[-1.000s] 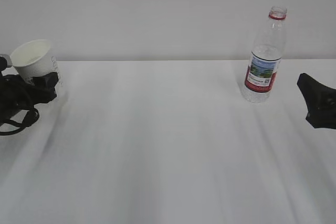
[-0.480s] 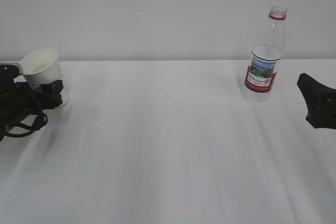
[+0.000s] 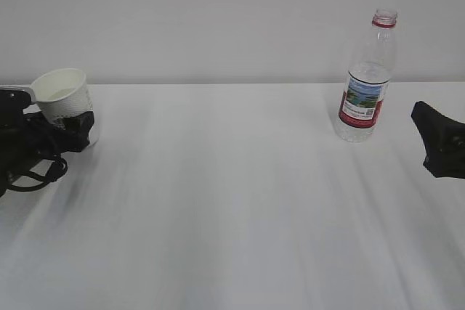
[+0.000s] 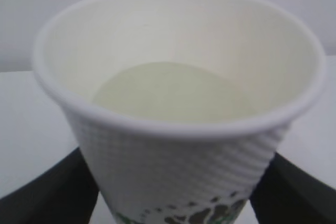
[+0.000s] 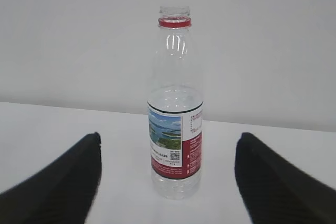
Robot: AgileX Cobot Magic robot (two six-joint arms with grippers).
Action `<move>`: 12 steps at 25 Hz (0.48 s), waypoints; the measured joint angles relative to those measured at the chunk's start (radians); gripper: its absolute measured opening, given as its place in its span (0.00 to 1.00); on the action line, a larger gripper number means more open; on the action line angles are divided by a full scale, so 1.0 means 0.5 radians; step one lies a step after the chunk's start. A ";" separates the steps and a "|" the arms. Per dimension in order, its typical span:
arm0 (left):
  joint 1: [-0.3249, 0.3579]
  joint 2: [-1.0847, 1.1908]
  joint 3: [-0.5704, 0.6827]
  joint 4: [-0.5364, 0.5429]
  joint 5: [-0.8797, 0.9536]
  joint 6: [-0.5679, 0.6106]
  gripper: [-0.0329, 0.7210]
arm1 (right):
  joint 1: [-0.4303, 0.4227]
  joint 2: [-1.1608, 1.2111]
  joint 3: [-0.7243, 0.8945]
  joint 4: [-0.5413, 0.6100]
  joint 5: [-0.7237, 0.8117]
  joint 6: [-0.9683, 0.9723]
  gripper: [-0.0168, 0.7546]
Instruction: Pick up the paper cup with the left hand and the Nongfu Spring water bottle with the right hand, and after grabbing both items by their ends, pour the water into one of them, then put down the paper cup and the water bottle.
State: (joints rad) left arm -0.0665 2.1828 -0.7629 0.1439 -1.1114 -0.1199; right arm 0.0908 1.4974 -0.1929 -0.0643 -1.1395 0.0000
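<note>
Two hands, both w/ fingers apart — left hand flanks the upright paper cup low on its wall, unclamped, while the Nongfu Spring water bottle stands upright, straight ahead of the right hand — apart from it.

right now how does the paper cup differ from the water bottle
The paper cup is short, white and opaque; the water bottle is tall, clear plastic with a red-white label. The cup sits between the left hand's fingers; the bottle stands alone, apart from the right hand. The cup's mouth is wide, the bottle's narrow. Both are upright and uncapped.
</note>
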 joint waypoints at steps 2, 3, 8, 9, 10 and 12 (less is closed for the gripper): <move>0.000 0.000 -0.001 0.015 -0.016 0.000 0.92 | 0.000 0.000 0.000 0.000 0.000 0.000 0.81; 0.000 0.000 -0.001 0.015 -0.024 0.000 0.93 | 0.000 0.000 0.000 0.000 0.000 0.000 0.80; 0.000 0.000 -0.005 0.018 -0.049 0.000 0.95 | 0.000 0.000 0.000 0.000 0.000 0.000 0.80; 0.000 0.000 0.004 0.018 -0.053 0.000 0.95 | 0.000 0.000 0.000 0.000 0.000 0.000 0.80; 0.000 0.000 0.020 0.018 -0.057 0.001 0.95 | 0.000 0.000 0.000 0.000 0.000 0.000 0.79; 0.000 -0.023 0.069 0.018 -0.057 0.005 0.95 | 0.000 0.000 0.000 0.000 0.000 0.000 0.79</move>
State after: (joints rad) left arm -0.0665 2.1714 -0.7285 0.1530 -1.1398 -0.1177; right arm 0.0908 1.4974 -0.1929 -0.0643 -1.1395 0.0000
